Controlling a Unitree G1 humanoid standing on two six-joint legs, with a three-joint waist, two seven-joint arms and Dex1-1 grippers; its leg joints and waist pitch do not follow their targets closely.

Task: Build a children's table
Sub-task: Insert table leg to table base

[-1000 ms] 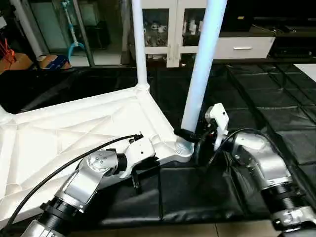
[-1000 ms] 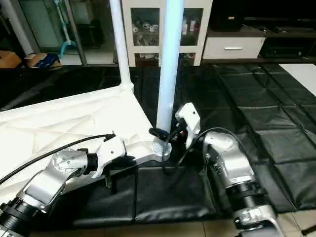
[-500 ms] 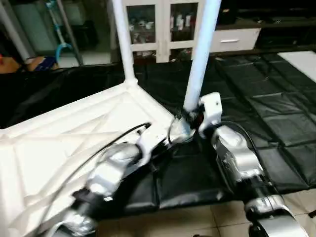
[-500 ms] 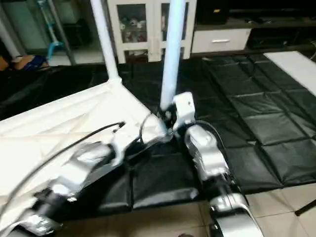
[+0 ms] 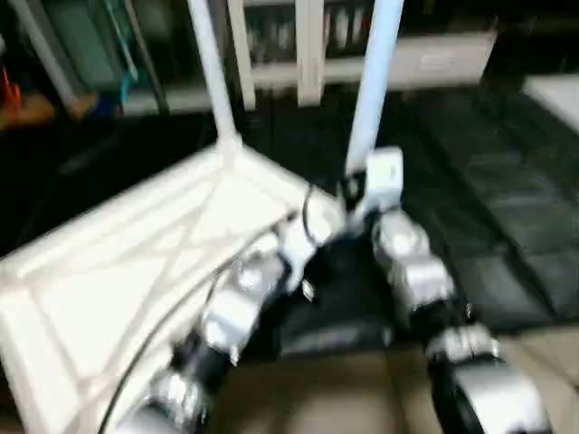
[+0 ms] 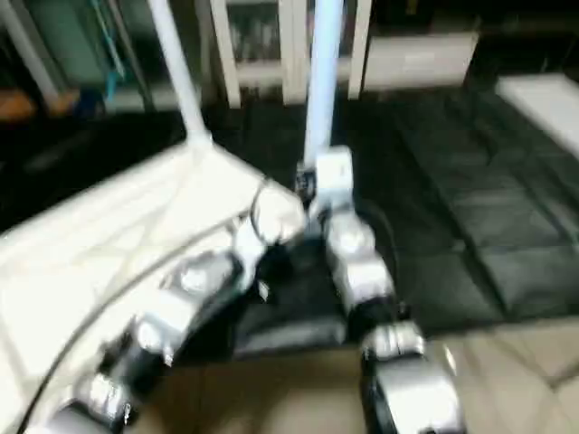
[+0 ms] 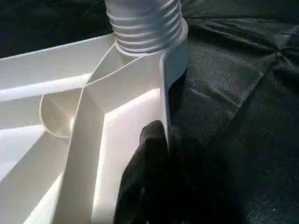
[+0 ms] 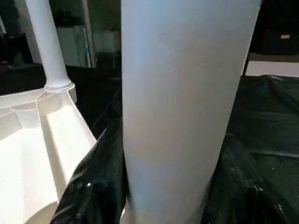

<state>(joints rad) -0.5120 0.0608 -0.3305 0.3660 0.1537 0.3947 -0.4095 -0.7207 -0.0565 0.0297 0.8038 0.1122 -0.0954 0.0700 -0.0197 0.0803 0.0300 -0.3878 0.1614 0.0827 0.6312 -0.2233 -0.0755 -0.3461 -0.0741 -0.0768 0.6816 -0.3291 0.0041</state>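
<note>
White square tabletop (image 5: 127,262) lying upside down on a table covered with a black sheet, ribbed underside facing up, diagonal ribs running toward the corners. Standing upright from the near corner socket (image 7: 154,56), a long white tubular leg (image 5: 373,81); ridged threads at the leg's base seated in the socket, seen close in the left wrist view. A second leg (image 5: 208,72) upright in the far corner socket, well apart from the first. Another white post at the upper left edge of the head view, too blurred to tell more.

Left gripper (image 7: 161,154) clamped on the tabletop's thin edge wall just beside the near socket, black fingers pressed together with the wall between them. Left silver forearm (image 5: 235,316) reaching up and across from the lower left, a black cable looping over it.

Right gripper (image 8: 163,205) around the lower part of the near leg, fingers (image 8: 93,186) standing about half apart with the tube between them, one on each side and against it. Right forearm (image 5: 412,271) stretched straight forward, white wrist block right in front of the leg.

Beyond the table, a white cabinet (image 5: 298,45) with glass doors, blurred.
</note>
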